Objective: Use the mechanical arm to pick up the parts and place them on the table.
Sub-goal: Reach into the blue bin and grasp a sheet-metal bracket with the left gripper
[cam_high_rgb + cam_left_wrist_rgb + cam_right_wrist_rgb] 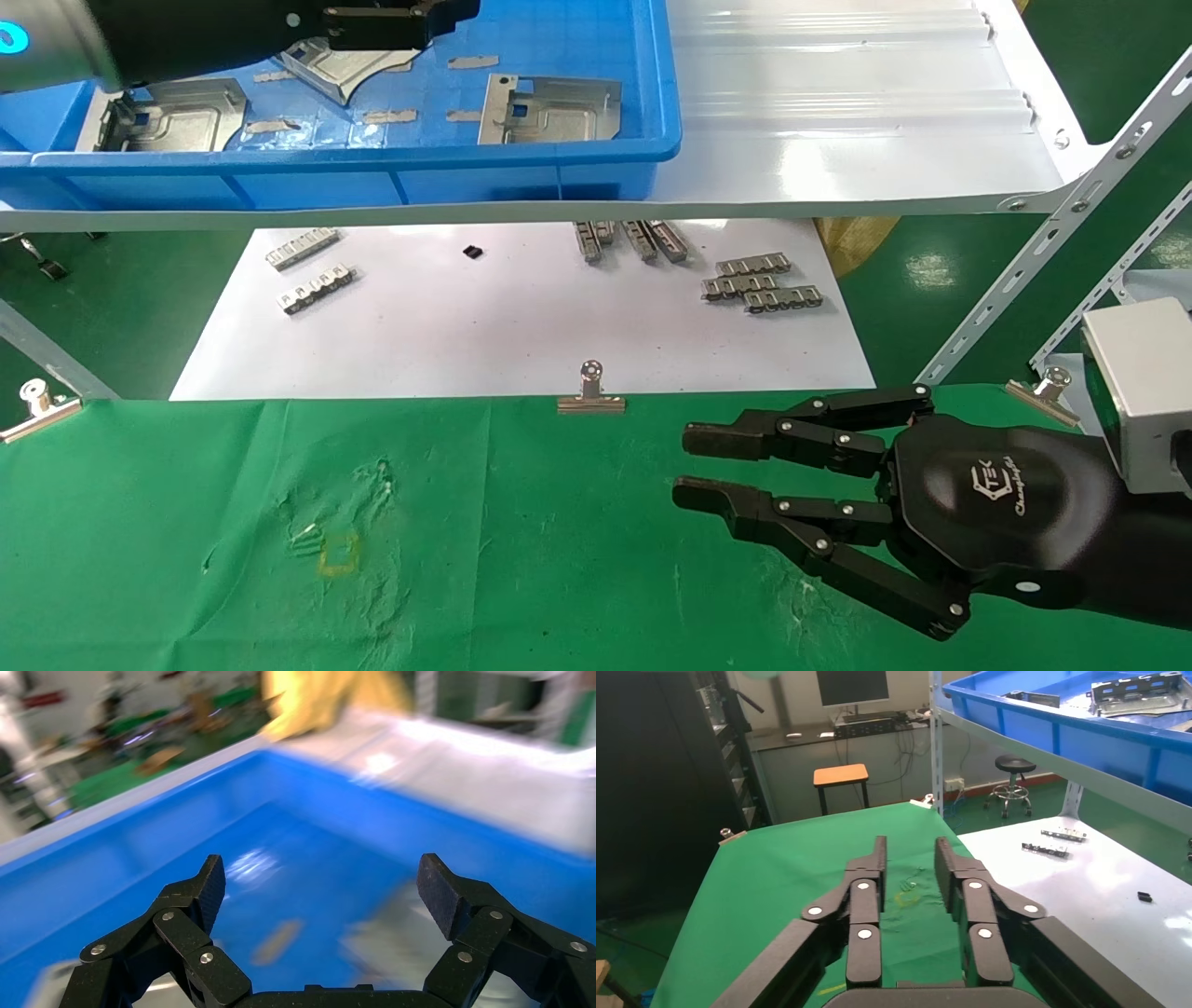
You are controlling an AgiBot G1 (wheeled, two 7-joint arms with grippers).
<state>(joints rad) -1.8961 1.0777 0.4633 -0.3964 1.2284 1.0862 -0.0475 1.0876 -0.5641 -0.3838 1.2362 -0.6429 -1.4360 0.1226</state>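
Observation:
Three silvery parts lie in the blue bin (521, 177) on the shelf: one at its left (177, 116), one in the middle (340, 70), one at its right (549, 110). My left gripper (452, 14) reaches into the bin, just beyond the middle part. In the left wrist view it (323, 881) is wide open and empty, with a blurred part (393, 938) below it. My right gripper (689, 461) hovers over the right of the green table (521, 568), nearly closed and empty. In the right wrist view it (910, 857) has parallel fingers with a gap.
A white sheet (521, 326) with small ribbed strips (764, 284) lies behind the table, under the glossy white shelf (838, 121). Binder clips (590, 391) hold the cloth's far edge. A perforated brace (1052, 252) slants at the right. A yellow square mark (338, 554) is on the cloth.

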